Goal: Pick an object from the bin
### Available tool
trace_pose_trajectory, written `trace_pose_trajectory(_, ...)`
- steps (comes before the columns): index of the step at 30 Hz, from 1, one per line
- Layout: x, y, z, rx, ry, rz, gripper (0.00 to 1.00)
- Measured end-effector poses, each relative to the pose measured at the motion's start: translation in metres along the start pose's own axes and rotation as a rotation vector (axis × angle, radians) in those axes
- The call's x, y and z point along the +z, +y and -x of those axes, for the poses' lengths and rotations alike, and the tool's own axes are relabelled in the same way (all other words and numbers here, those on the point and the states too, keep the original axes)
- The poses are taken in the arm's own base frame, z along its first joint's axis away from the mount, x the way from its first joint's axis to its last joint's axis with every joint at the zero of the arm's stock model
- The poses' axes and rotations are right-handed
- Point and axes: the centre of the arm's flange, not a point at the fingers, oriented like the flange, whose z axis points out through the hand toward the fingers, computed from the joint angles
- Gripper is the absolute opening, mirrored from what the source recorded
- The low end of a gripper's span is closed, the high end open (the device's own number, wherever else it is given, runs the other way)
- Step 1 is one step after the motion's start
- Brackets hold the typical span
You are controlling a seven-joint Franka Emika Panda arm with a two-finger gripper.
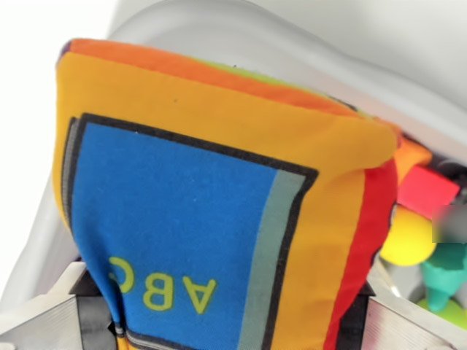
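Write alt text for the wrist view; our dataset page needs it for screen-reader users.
A soft orange fabric block with a blue panel reading "ABC" fills the frame, clamped in the hand. Behind lie the white bin and small colourful toys.

Cloth cube cut off at bottom edge, hiding most of bin; toys at right partly hidden; grey patch blurred.

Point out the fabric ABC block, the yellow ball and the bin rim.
fabric ABC block [182, 226]: wrist view, on its blue panel above the letters.
yellow ball [406, 239]: wrist view, on its visible front.
bin rim [241, 36]: wrist view, on the grey upper edge.
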Motion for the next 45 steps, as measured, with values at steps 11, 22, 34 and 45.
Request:
trace_pose_trajectory(11,-0.037,0.0,0.0,-0.001,-0.001,0.0,0.0)
trace_pose_trajectory(22,-0.061,0.0,0.001,-0.001,-0.002,0.001,0.0)
trace_pose_trajectory(34,-0.068,-0.001,0.001,-0.001,-0.002,0.001,0.0)
trace_pose_trajectory(45,-0.068,-0.001,0.001,-0.001,-0.001,0.001,0.0)
